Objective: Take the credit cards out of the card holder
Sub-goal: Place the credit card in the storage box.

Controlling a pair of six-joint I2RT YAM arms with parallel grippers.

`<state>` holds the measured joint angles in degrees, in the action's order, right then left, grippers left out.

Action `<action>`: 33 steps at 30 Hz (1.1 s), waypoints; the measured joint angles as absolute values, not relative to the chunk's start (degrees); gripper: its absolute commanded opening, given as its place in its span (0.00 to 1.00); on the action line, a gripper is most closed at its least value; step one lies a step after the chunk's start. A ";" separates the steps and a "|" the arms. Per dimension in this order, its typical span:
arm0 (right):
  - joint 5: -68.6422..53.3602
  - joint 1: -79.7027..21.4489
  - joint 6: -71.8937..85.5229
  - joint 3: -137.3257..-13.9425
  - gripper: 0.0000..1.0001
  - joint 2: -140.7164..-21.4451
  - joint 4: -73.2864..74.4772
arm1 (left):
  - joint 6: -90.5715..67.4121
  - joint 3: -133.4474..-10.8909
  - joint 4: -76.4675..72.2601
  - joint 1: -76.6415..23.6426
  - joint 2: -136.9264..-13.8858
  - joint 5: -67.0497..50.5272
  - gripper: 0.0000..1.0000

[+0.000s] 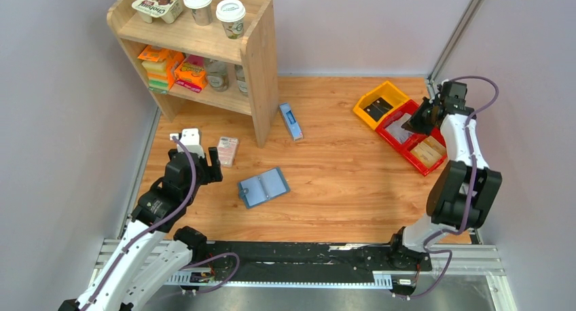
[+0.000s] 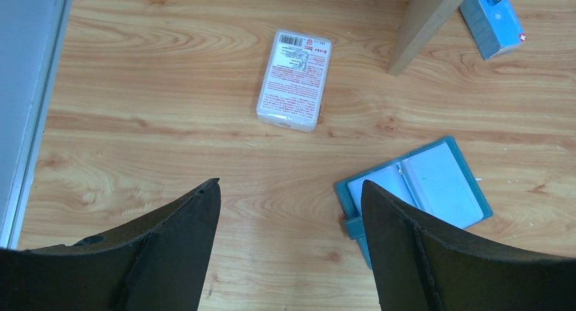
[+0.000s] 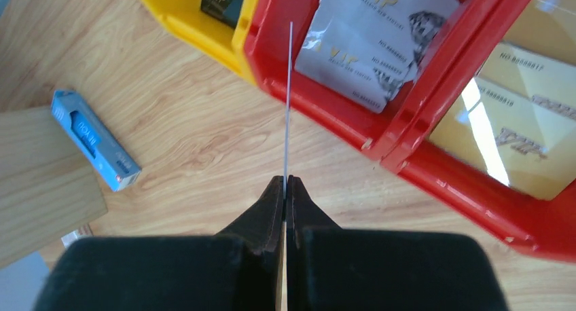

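The teal-blue card holder (image 1: pixel 263 187) lies open on the wooden table, pale inner panels up; it also shows in the left wrist view (image 2: pixel 435 182). My left gripper (image 2: pixel 289 189) is open and empty, left of the holder and above the table (image 1: pixel 197 163). My right gripper (image 3: pixel 286 182) is shut on a thin credit card (image 3: pixel 289 100) seen edge-on. It holds the card at the near rim of the red bin (image 3: pixel 435 155), at the far right in the top view (image 1: pixel 421 117).
The red bin (image 1: pixel 397 138) holds silver VIP cards (image 3: pixel 380 39) and gold cards (image 3: pixel 516 87). A yellow bin (image 1: pixel 370 114) with a dark card stands beside it. A pink-and-white pack (image 2: pixel 295 80), a long blue box (image 1: pixel 291 121) and a wooden shelf (image 1: pixel 261 66) stand behind the holder.
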<state>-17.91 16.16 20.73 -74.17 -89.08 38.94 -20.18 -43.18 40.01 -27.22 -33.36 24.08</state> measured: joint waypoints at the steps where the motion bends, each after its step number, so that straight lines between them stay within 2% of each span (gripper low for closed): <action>1: -17.93 16.67 20.43 -75.57 0.00 -91.09 39.55 | -20.05 -42.87 40.01 -27.22 -33.17 24.16 0.83; 9: -21.74 17.17 17.02 -86.11 0.00 -105.82 44.42 | -19.92 -42.52 40.01 -27.20 -33.06 24.56 0.83; 13: -23.99 17.17 15.31 -90.41 0.05 -111.24 47.94 | -19.88 -42.35 40.01 -27.20 -33.04 24.53 0.83; 18: -23.03 17.17 14.00 -94.50 0.31 -114.89 51.53 | -19.55 -42.33 40.01 -27.20 -33.04 24.40 0.83; 27: -12.78 17.15 14.00 -95.42 0.47 -113.69 54.00 | -19.07 -42.33 39.81 -27.16 -33.36 20.60 0.82; 33: -2.00 14.59 15.07 -93.93 0.59 -104.25 52.84 | -19.16 -42.63 39.42 -27.16 -36.62 16.05 0.82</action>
<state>-2.00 14.59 15.07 -93.93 -104.25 52.84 -19.16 -42.63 39.42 -27.16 -36.62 16.05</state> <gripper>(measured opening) 0.541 0.825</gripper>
